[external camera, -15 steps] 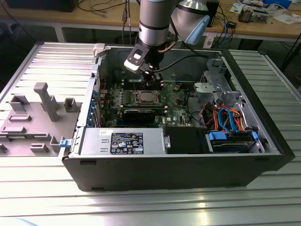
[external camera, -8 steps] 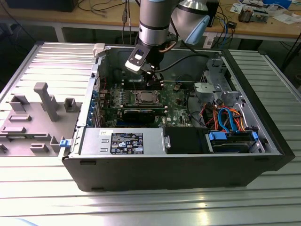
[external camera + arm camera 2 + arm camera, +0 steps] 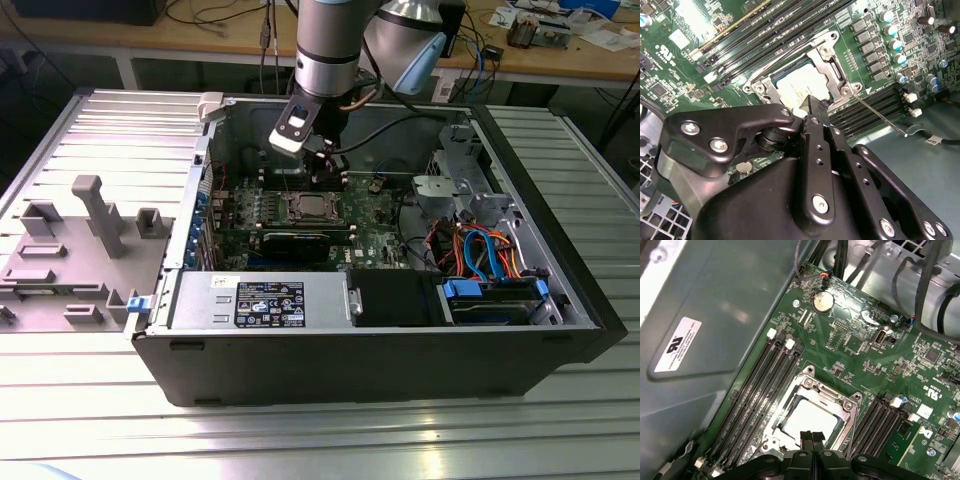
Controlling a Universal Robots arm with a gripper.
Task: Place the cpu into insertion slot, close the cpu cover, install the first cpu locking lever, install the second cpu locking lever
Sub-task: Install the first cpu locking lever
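The cpu lies with its silver top up in the insertion slot on the green motherboard. The cpu cover is down around it as a silver frame; in the second wrist view the cpu shows through the window of the cpu cover. One thin wire locking lever sticks out from a socket corner over the memory slots. Another lever runs along the socket's far side. My gripper is shut with nothing in it, its tips just above the socket's edge. In the exterior view the gripper hangs over the socket.
Black memory slots flank the socket on both sides. A round coin battery sits further along the board. The case wall rises close beside the slots. Cables and a drive bay fill the exterior view's right of the case.
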